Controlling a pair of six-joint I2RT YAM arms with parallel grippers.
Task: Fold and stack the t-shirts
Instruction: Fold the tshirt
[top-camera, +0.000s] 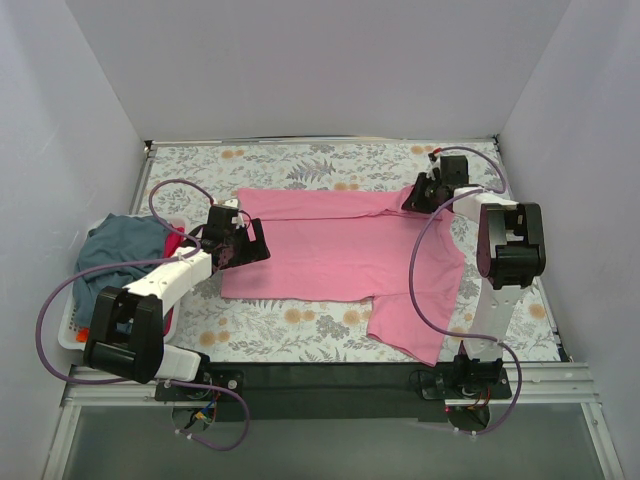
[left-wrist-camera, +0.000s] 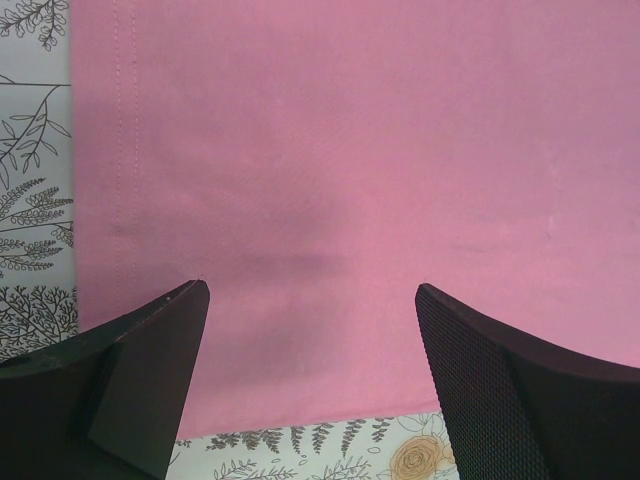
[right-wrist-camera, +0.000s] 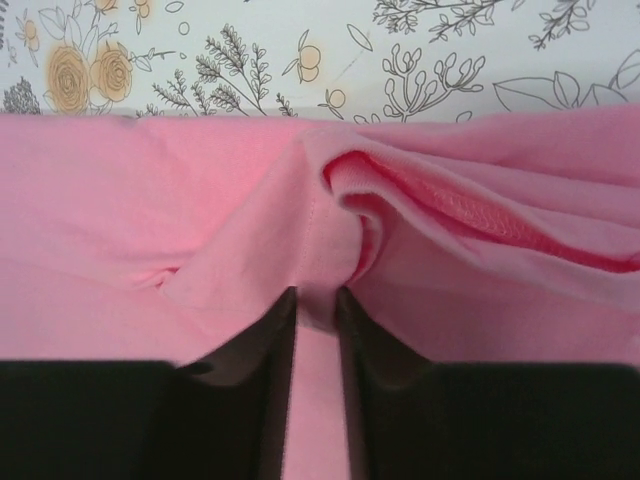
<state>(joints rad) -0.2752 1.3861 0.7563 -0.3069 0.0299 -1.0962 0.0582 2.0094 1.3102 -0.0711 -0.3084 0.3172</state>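
The bright pink t-shirt (top-camera: 340, 250) lies spread across the middle of the table, one sleeve hanging toward the near right. My left gripper (top-camera: 240, 243) is open above the shirt's left hem; the left wrist view shows flat pink cloth (left-wrist-camera: 330, 180) between its spread fingers (left-wrist-camera: 480, 370). My right gripper (top-camera: 418, 196) is at the shirt's far right, near the collar, shut on a pinched fold of pink cloth (right-wrist-camera: 318, 290). A slate blue-grey shirt (top-camera: 115, 250) and a bit of red cloth (top-camera: 174, 243) lie heaped in the basket at the left.
The white laundry basket (top-camera: 72, 325) stands at the table's left edge beside the left arm. The table has a floral cover (top-camera: 290, 325). White walls close in the back and both sides. Purple cables loop from both arms.
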